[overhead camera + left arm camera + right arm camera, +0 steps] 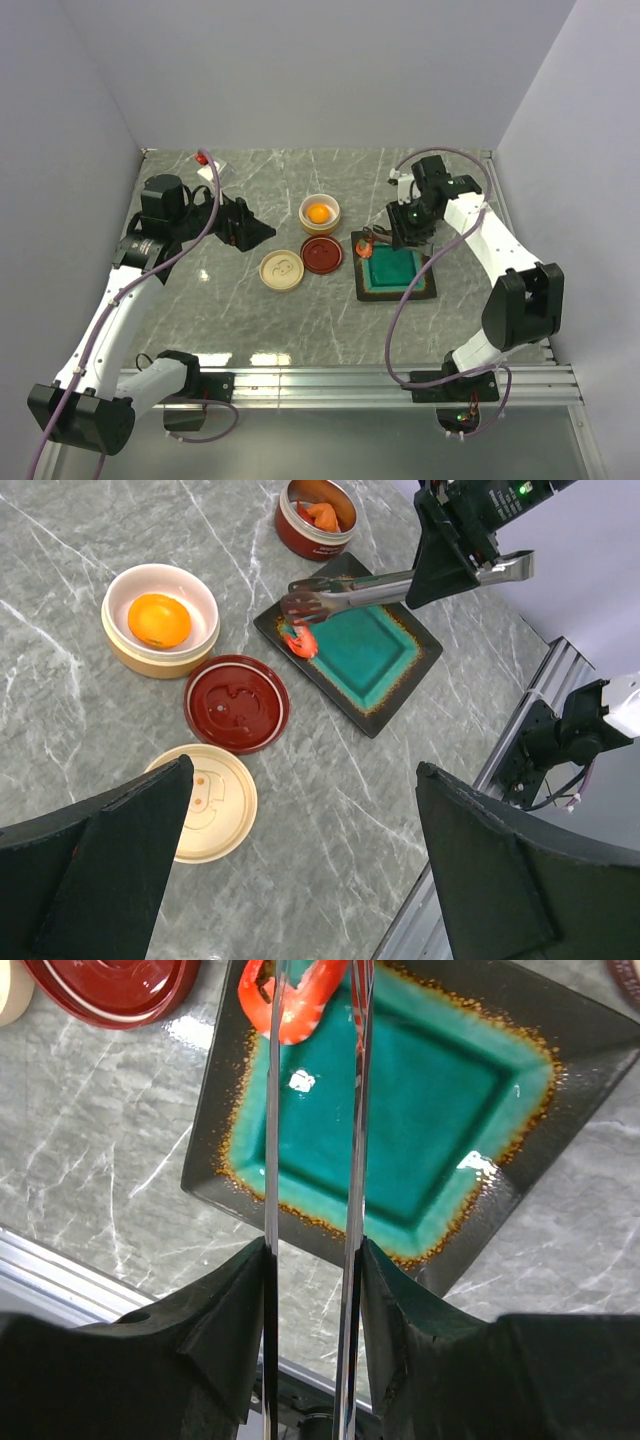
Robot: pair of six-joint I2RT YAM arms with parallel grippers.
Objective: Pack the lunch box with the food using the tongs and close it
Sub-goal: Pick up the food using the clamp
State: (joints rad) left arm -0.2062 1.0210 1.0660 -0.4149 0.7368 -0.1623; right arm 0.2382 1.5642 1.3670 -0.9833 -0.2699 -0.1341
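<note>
I'm clamping the tongs in the right gripper over the teal tray.
Their tips are reaching a red shrimp piece at the tray's upper-left corner in the right wrist view. The left gripper is hanging released. The orange disc is sitting in the cream bowl, upper left.

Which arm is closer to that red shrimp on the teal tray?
Right. The right gripper holds the tongs, tips at the shrimp; the left gripper hangs open across the table, beyond the lids.
</note>
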